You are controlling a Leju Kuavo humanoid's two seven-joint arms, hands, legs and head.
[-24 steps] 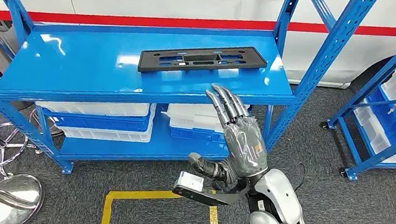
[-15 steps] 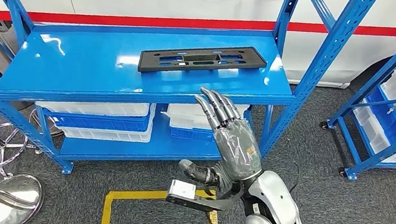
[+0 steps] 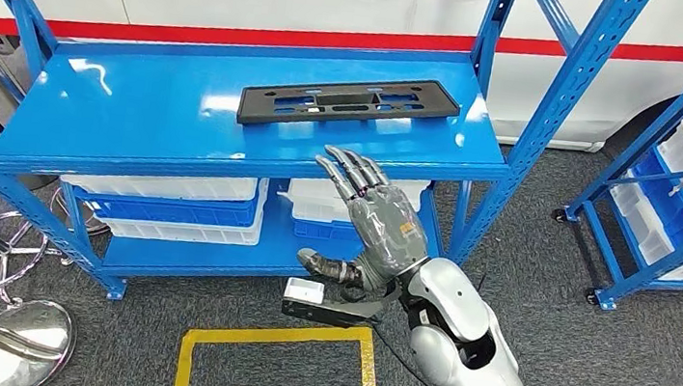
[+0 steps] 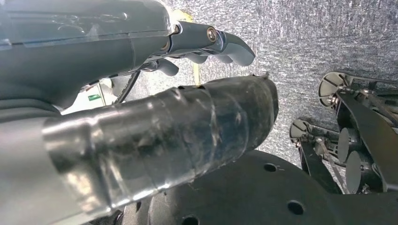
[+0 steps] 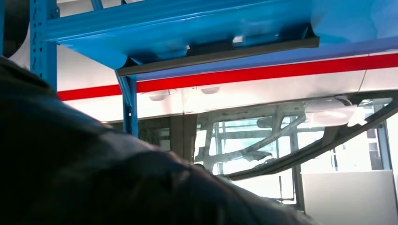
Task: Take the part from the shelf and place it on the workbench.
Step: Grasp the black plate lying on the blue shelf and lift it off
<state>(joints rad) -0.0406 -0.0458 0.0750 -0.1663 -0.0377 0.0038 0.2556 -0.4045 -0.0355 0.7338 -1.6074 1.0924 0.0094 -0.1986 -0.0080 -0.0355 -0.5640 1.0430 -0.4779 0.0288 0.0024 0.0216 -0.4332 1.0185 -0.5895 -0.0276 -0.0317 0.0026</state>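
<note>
The part (image 3: 348, 102) lies on the shelf (image 3: 132, 121), beyond the right hand's fingers (image 3: 345, 172); bins (image 3: 182, 199), apparently stacked, sit below them.

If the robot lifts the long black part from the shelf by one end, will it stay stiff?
The black part looks thin, long, full of cutouts: probably light plastic, likely flexing slightly if lifted by one end. Lying flat on the glossy blue shelf, it may slide when pushed.

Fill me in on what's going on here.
A humanoid robot faces a blue shelf where a flat black part lies on the top level. Its right hand is raised in front of the shelf edge, fingers spread and holding nothing, short of the part. The left hand hangs low over the carpet, fingers curled in. The part is not yet picked up.
</note>
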